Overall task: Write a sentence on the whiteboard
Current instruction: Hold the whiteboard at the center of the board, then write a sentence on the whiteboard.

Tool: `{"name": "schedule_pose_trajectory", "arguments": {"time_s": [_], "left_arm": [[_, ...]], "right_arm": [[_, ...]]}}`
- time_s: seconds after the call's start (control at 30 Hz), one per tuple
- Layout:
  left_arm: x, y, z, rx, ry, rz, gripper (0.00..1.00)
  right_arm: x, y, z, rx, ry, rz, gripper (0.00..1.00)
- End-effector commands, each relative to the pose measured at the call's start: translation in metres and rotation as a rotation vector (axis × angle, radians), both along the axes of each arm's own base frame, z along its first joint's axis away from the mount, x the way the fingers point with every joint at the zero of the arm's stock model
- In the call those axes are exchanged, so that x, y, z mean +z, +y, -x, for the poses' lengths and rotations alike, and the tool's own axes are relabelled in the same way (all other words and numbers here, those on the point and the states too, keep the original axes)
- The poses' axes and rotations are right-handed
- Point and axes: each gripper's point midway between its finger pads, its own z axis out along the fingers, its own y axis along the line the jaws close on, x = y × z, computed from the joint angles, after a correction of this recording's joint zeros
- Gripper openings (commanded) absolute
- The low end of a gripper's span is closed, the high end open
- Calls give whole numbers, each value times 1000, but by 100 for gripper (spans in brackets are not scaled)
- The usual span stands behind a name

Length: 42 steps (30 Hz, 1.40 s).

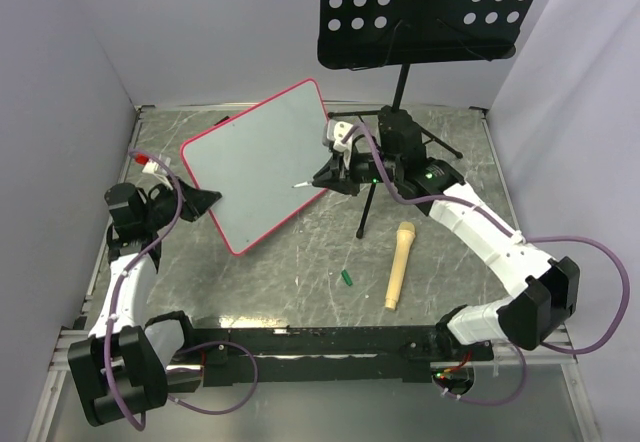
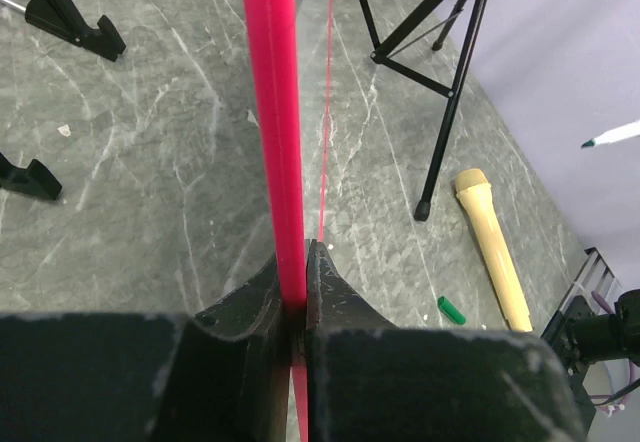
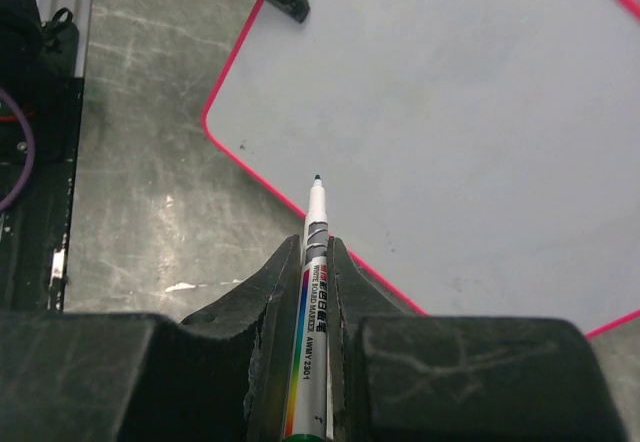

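Over the table (image 1: 300, 262), the pink-framed whiteboard (image 1: 262, 162) tilts, seemingly plain white.

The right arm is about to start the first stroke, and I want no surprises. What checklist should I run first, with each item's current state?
1. Left gripper clamped on the whiteboard frame: ok.
2. Right gripper shut on the marker: ok.
3. Marker uncapped, green cap lying on the table: ok.
4. Writing face blank: ok.
5. Tip aimed at the board's face: ok.
6. Tip touching the board: not yet.
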Motion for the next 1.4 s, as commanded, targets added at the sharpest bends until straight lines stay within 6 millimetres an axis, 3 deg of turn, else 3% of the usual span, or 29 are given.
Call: {"name": "schedule_pose_trajectory", "arguments": {"time_s": [0.0,0.3,0.9,1.1,1.37], "left_arm": [[7,3,-5,-13,-107,-89,1],[-3,4,-8,-9,-89,-93,1],[-14,5,-8,-13,-67,-132,1],[-19,7,-10,-14,-40,-128,1],[-18,5,-10,-22,-35,-103,1]], "right_arm": [[13,2,4,28,-42,-45,0],[9,24,-10,50,2,-56,0],[34,113,-31,132,44,-149,0],[41,143,-29,164,77,-179,0],[33,157,-41,135,97,-184,0]]}}
